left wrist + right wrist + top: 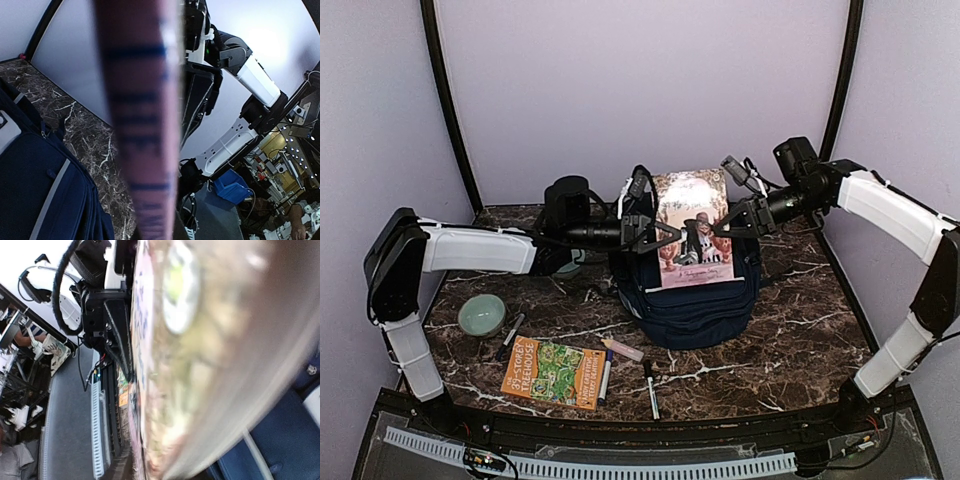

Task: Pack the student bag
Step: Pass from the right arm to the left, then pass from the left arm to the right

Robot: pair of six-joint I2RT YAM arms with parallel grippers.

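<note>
With the left gripper [655,235] pinching the tall pink illustrated book [693,225] upright over the large navy-blue fabric student bag [690,305] at the centre of the marble table [800,340], and the right gripper [735,218] opposite (I cannot tell its grip), lower the book straight down

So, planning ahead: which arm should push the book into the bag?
Left, likely: the left gripper is shut on one edge of the book over the student bag; the right gripper at the other edge may not be gripping.
</note>
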